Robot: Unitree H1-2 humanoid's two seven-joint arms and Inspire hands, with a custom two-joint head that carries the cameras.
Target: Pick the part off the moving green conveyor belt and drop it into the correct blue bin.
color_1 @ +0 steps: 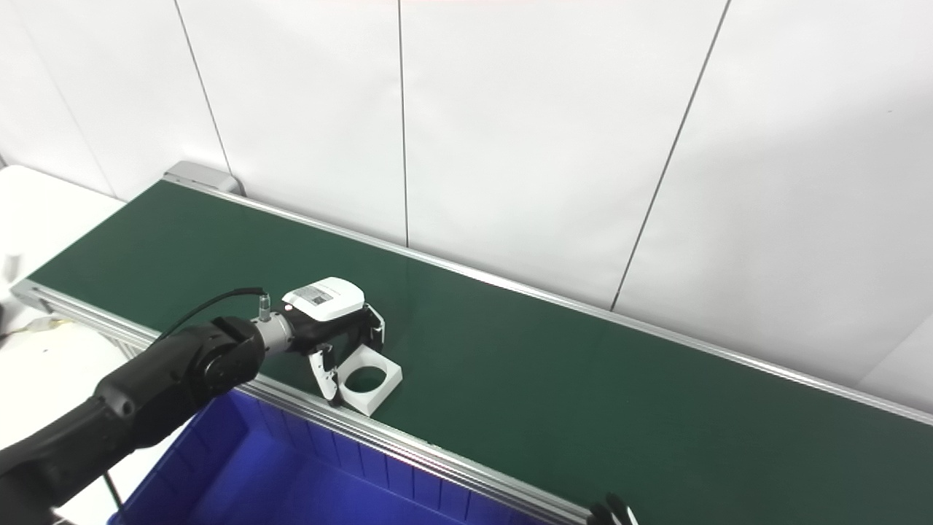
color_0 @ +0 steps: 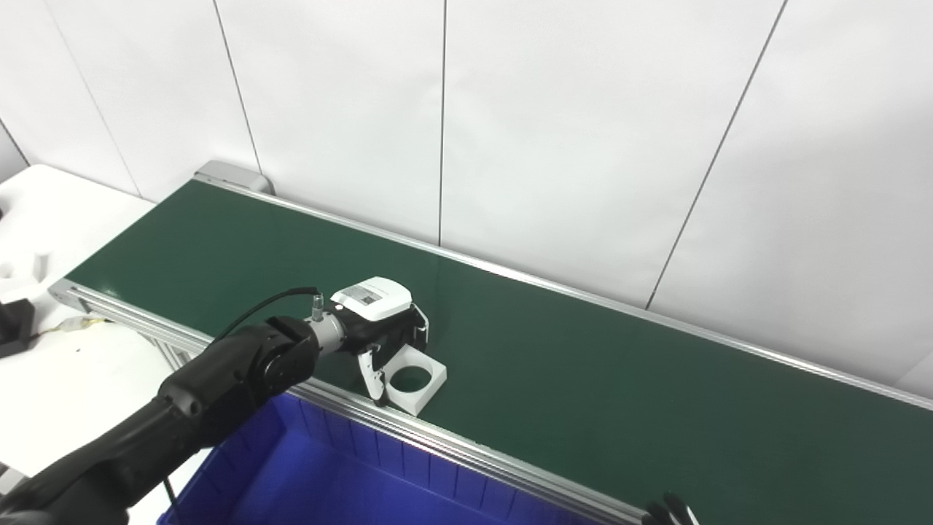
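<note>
a: start nearest the camera, using the green conveyor belt [color_0: 583, 350] as the reference.

b: on the near side of the belt, below its aluminium rail [color_0: 437, 441], sits the blue bin [color_0: 342, 481]. only part of it shows; its ribbed wall runs along under the rail.

a: and the right hand?

b: the right hand [color_0: 670, 510] is just a few dark fingertips poking up at the bottom edge, near the belt's front rail. i cannot tell whether it is open or closed.

a: the left one?

b: the left arm comes up from the bottom left corner, crosses over the bin's corner and reaches onto the belt. the left hand [color_0: 383, 328] is over the belt's near edge, fingers pointing mostly sideways, with the thumb on the near side and the other fingers [color_0: 419, 332] on the far side. they bracket the part but i can't say whether they are clamped on it.

a: where is the part?

b: the part [color_0: 415, 379] is a white square block with a round hole through it, at the belt's near edge right beside the front rail, under the left hand, between its fingers.

a: farther back?

b: past the belt's far rail is a white panelled wall [color_0: 583, 131]. off the belt's left end is a white table [color_0: 51, 219].
</note>
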